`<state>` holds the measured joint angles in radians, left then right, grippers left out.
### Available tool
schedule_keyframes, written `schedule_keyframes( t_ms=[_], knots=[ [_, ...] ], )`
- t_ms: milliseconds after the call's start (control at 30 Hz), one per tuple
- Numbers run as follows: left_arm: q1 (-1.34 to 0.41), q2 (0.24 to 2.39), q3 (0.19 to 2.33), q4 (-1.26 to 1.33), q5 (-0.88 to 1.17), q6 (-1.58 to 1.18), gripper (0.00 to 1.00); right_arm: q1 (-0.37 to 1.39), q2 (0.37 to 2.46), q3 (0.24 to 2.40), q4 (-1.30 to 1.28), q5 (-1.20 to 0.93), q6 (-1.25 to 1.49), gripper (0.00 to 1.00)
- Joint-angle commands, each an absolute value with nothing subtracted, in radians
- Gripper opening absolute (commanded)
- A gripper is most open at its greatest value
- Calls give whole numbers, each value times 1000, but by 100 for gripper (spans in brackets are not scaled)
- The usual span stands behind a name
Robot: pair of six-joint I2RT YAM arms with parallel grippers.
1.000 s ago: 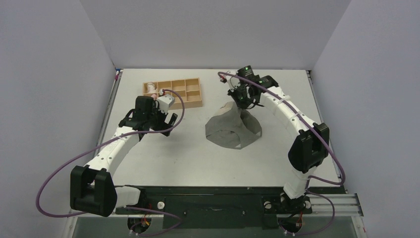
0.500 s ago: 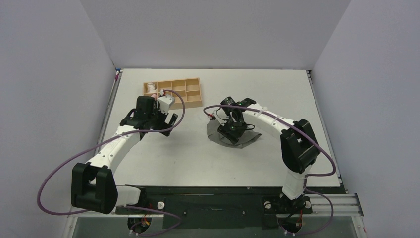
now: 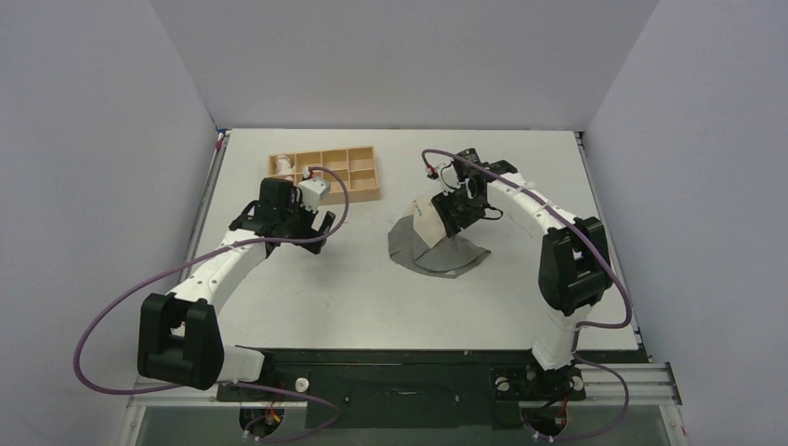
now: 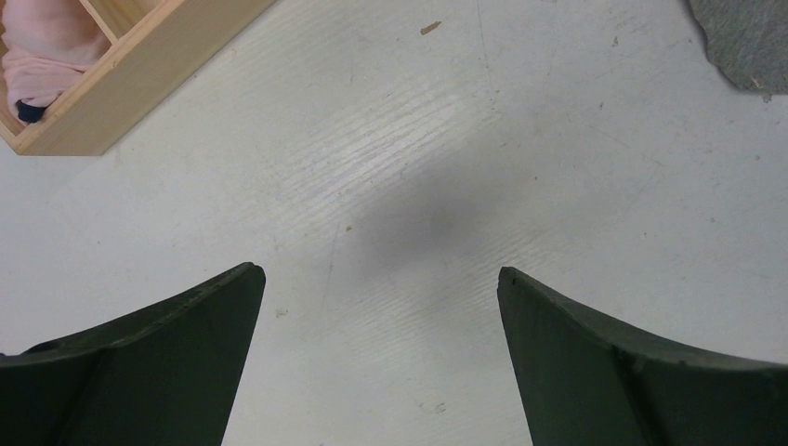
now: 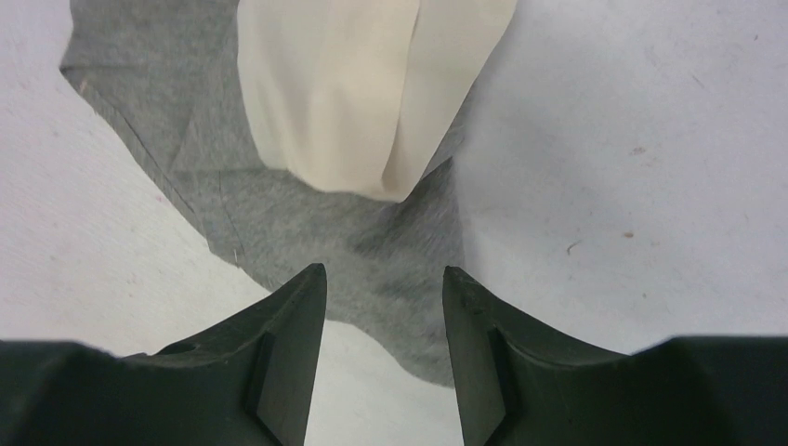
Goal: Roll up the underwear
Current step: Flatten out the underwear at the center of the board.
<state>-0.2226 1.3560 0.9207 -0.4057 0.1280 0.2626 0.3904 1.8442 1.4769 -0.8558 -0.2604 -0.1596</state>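
The underwear (image 3: 437,251) is lying on the table (image 3: 372,307), a little right of the middle. It is a flat dark grey patch, and its beige strip (image 5: 362,93) is turned over onto the grey at the far left part. I think this fold is serving as the start of the roll, because the strip is making a thick edge that the rest can be wound around.

The right gripper (image 5: 384,283) is hanging just over the grey fabric, close beside the folded strip. Its jaws are standing partly apart and nothing is between them. The tips are held clear above the cloth, not touching it. The place seems chosen for taking the folded edge again.

The left gripper (image 4: 381,279) is hovering over bare table between the wooden tray (image 3: 344,196) and the underwear, well apart from the garment. Its jaws are spread wide and are holding nothing. It is probably waiting there so as not to be in the way. A pink cloth roll (image 4: 42,56) is sitting in one corner compartment of the tray.

The table is white and matte, showing fine scratches and some small specks. Plain pale walls (image 3: 400,56) are closing it in on three sides.
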Motion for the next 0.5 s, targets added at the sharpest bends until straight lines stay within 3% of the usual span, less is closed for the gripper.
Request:
schedule_keyframes(
  t_ms=[0,467],
  knots=[
    [-224,1334,946,-354,143,249,97,330,1920,1551,-823,-435,-74,46],
    [-224,1354,951,-351,148,241,97,293,2029,1598,-836,-617,-41,45]
  ],
)
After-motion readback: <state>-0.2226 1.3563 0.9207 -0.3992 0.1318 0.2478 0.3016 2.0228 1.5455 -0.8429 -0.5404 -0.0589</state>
